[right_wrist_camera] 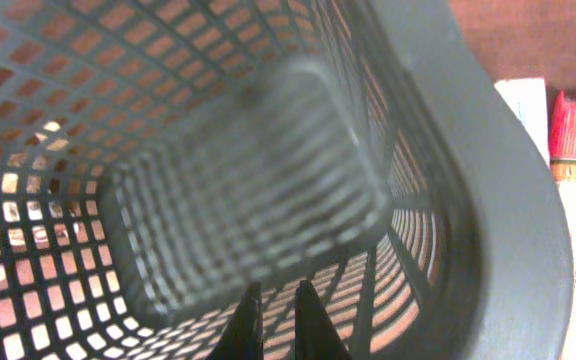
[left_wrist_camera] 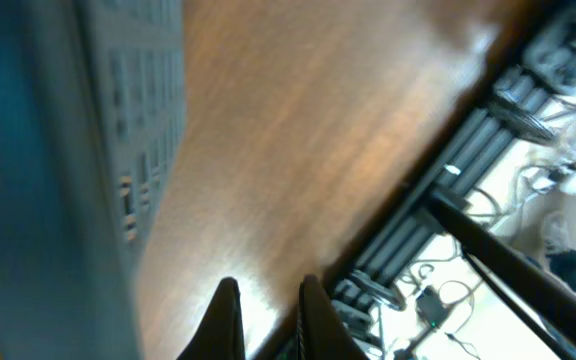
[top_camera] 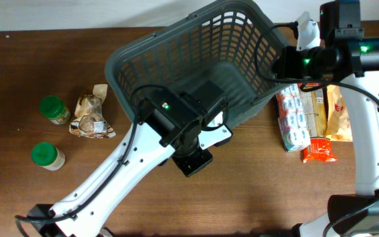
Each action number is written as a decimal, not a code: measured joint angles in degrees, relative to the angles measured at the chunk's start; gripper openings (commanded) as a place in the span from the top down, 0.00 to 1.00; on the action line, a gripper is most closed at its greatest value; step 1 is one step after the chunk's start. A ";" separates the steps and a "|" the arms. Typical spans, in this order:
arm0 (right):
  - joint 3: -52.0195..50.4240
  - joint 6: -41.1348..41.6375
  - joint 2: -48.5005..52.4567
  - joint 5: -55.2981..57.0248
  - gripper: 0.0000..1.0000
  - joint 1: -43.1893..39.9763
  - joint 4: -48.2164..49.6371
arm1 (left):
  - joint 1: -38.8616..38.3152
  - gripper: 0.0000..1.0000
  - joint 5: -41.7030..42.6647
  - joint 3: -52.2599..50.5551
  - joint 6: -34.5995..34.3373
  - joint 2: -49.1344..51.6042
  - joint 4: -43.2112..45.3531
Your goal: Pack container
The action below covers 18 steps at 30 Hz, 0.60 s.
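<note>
Your container (top_camera: 196, 59) stands on the table (top_camera: 255, 197). Your left end effector (left_wrist_camera: 268, 322) is low beside the container's near wall, its fingers slightly apart with nothing between them. Your right end effector (right_wrist_camera: 275, 320) points into the container from its right rim, fingers nearly together. You cannot tell whether they pinch the lattice.

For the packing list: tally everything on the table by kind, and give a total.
Basket: 1
Green-lidded jars: 2
Crumpled bag: 1
Packets right of the basket: 4 showing, partly under the arm
Total: 8
</note>
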 measured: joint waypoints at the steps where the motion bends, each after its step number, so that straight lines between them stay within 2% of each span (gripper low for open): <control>1: 0.00 -0.02 0.00 0.04 0.96 0.00 -0.76 | -0.07 0.98 -1.29 -0.83 -1.01 0.00 0.79; 7: 0.07 0.04 0.02 0.15 0.96 0.02 -4.57 | 4.22 0.98 -9.40 -2.29 -8.87 0.00 3.67; 18: 0.04 -0.48 0.02 0.81 0.96 0.07 -10.29 | 18.05 0.98 -11.76 -2.38 -17.14 0.00 4.76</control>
